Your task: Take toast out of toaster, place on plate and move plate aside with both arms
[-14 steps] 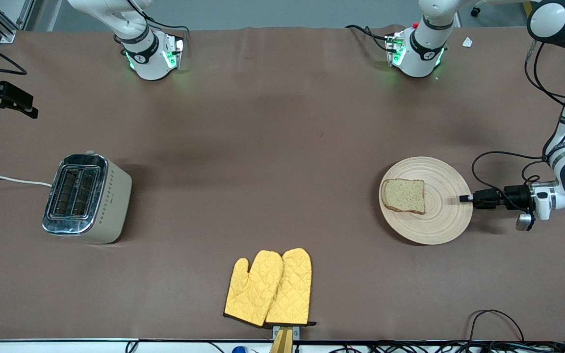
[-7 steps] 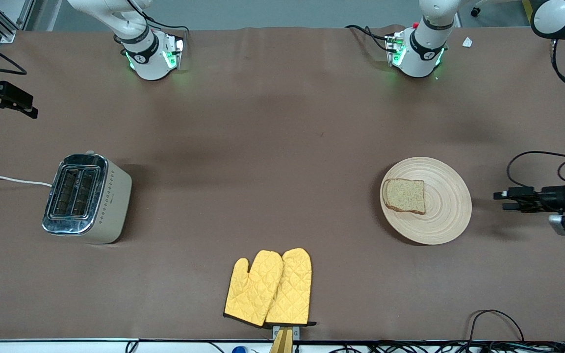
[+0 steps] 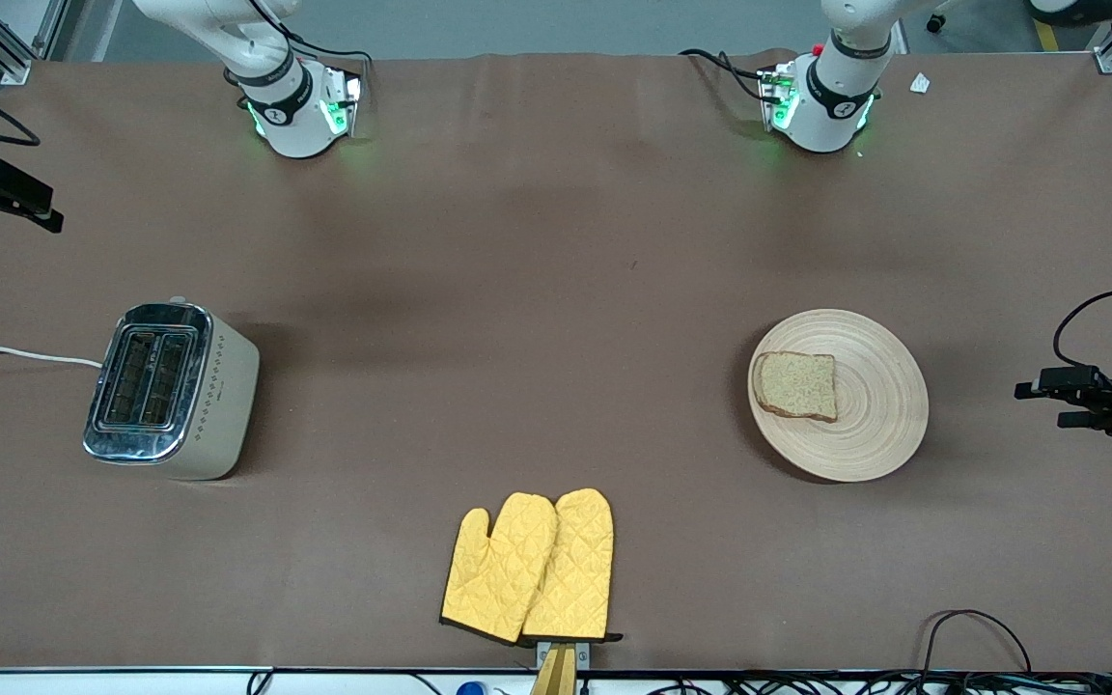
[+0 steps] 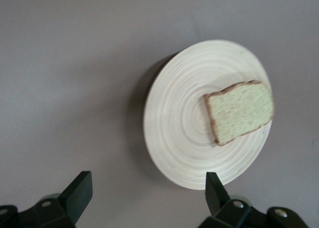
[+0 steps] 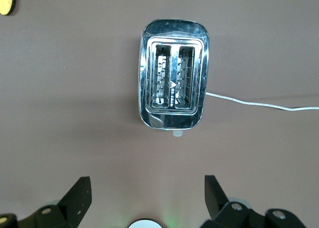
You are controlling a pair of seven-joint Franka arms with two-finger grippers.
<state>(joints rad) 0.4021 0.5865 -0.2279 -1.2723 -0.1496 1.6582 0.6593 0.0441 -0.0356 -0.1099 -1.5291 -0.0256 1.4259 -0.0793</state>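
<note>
Plate: the round, shallow, light-beige wooden plate (image 3: 855, 425) lies flat on the brown surface (image 3: 537, 290), toward the left arm's end.
Contents: one squarish slice of pale beige toast (image 3: 795, 385) rests on the plate, on the part toward the right arm's end, its crust edge close to the rim.
Left end effector (image 3: 1039, 403): apart from the plate, well off its rim toward the left arm's end, fingers spread wide, holding nothing.
Right end effector (image 3: 40, 208): well apart from the plate, near the chrome-topped cream two-slot toaster (image 3: 170, 389), fingers wide, empty; this arm waits.
Toaster slots: both look empty.
Yellow quilted oven mitts (image 3: 532, 568): nearer the front camera than the plate.
</note>
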